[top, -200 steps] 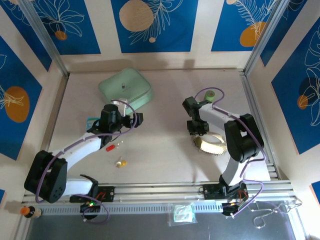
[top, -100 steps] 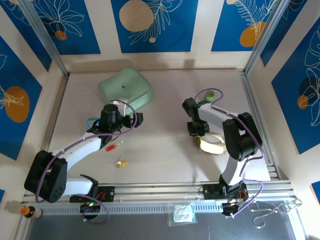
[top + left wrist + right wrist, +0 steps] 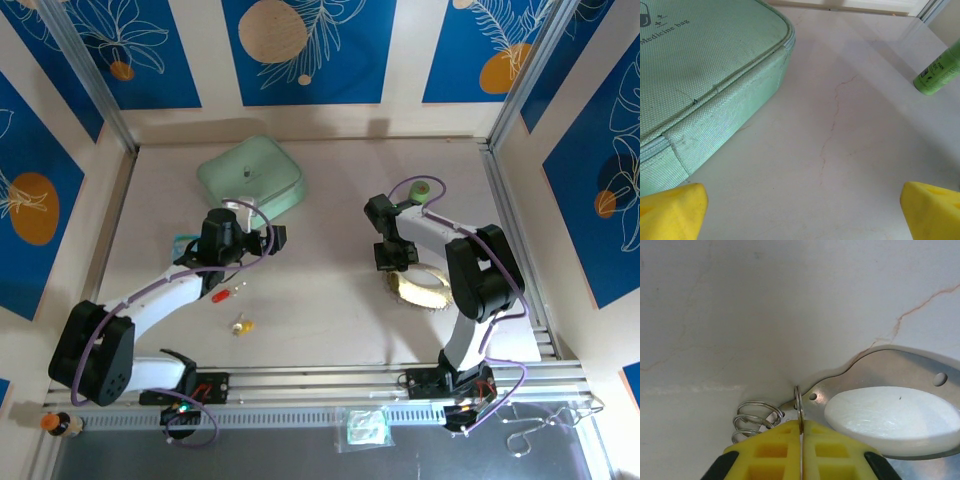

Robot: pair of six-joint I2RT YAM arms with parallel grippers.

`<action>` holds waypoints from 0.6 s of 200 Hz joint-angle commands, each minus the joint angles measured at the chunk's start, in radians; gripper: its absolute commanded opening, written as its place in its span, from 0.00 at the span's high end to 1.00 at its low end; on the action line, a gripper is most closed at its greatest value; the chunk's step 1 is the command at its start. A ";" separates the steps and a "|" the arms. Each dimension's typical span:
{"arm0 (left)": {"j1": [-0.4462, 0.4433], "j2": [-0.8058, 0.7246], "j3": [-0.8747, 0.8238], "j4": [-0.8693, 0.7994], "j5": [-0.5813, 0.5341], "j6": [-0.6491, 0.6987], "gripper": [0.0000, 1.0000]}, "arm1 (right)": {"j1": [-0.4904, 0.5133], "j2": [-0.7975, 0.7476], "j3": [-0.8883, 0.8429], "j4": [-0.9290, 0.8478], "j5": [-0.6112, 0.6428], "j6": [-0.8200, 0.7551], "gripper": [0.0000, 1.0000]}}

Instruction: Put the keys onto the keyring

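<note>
The keyring (image 3: 420, 287) is a pale whitish piece with a glittery rim, lying at the right of the table. Up close it is a silver plate with a white oval pad (image 3: 890, 415), a thin split ring (image 3: 799, 405) and a coil of wire rings (image 3: 754, 421). My right gripper (image 3: 392, 264) (image 3: 801, 426) is shut on the split ring, which stands on edge between the yellow fingertips. Two keys lie apart on the table: the red-headed one (image 3: 218, 297) and the yellow-headed one (image 3: 240, 324). My left gripper (image 3: 272, 237) (image 3: 802, 212) hovers open behind them, with nothing between its fingertips (image 3: 671, 210).
A mint green medicine bag (image 3: 250, 175) (image 3: 700, 75) lies at the back left, close to the left gripper. A small green bottle (image 3: 420, 190) (image 3: 938, 74) lies behind the right arm. An aluminium rail (image 3: 330, 385) runs along the near edge.
The right gripper's jaws have closed onto the keyring's split ring. The left arm and the keys have not moved.
</note>
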 commanded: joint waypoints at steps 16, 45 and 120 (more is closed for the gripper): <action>-0.008 -0.005 0.032 0.014 0.023 0.014 0.03 | 0.001 -0.020 0.022 0.006 -0.029 -0.015 1.00; -0.008 -0.018 0.031 0.037 0.104 0.050 0.09 | 0.026 -0.130 -0.011 0.070 -0.065 -0.060 1.00; -0.010 -0.042 0.066 0.032 0.213 0.173 0.24 | 0.210 -0.417 -0.175 0.290 -0.136 -0.209 1.00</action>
